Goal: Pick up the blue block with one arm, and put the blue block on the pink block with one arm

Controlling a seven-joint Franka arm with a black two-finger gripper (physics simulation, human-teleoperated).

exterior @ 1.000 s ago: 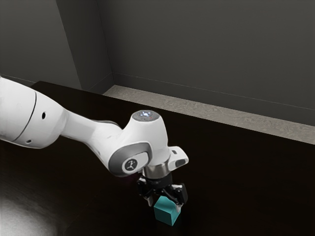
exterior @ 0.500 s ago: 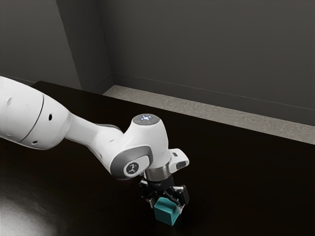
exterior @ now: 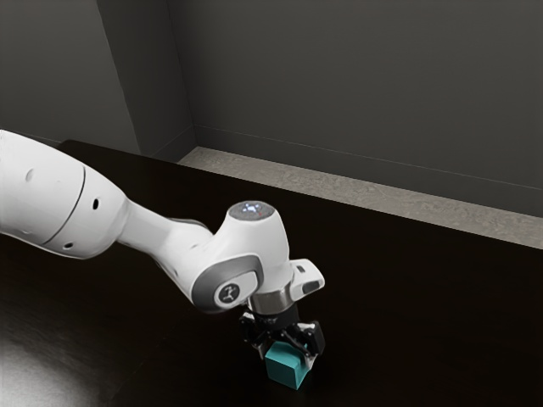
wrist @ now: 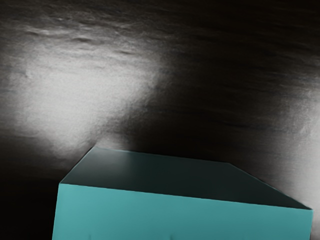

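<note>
Grasping step: my gripper (exterior: 286, 346) sits over the blue block (exterior: 284, 370), fingers apart either side; next I squeeze, then lift.

A dark glossy table (exterior: 424, 288) is shown, pale glare at its near left. Beyond its far edge, speckled beige floor (exterior: 356, 191) is bounded by grey walls (exterior: 356, 76).

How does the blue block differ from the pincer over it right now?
The blue block is teal and a plain cube; the pincer is black and forked. The block rests on the table; the pincer hangs from the white arm above it. Both are in line, one over the other.
</note>
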